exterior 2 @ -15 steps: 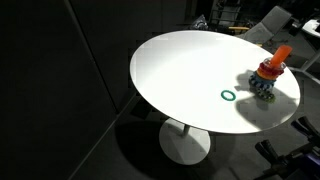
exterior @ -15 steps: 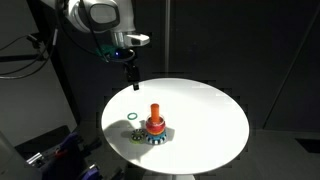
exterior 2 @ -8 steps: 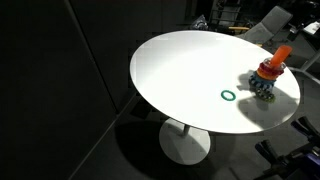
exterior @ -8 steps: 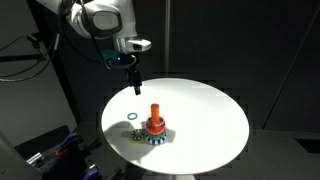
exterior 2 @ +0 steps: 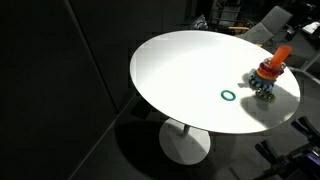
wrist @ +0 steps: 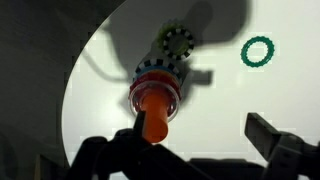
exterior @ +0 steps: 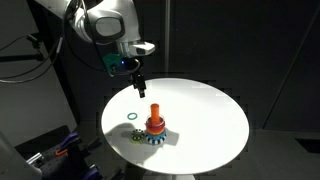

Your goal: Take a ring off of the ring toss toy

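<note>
My fingers point(wrist: 278, 138), spread wide and empty, have drifted right, closer above the ring toss toy point(exterior: 154, 127). It stands near the surface's point(exterior: 205, 110) near-left edge, red rings stacked, green ring point(exterior: 133, 118) beside it. I judge descent comes next.

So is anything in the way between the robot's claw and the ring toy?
No, nothing visible. The open gripper hangs in the air above the ring toss toy, with only empty space between them. The green ring lies on the table beside the toy, out of the path.
</note>
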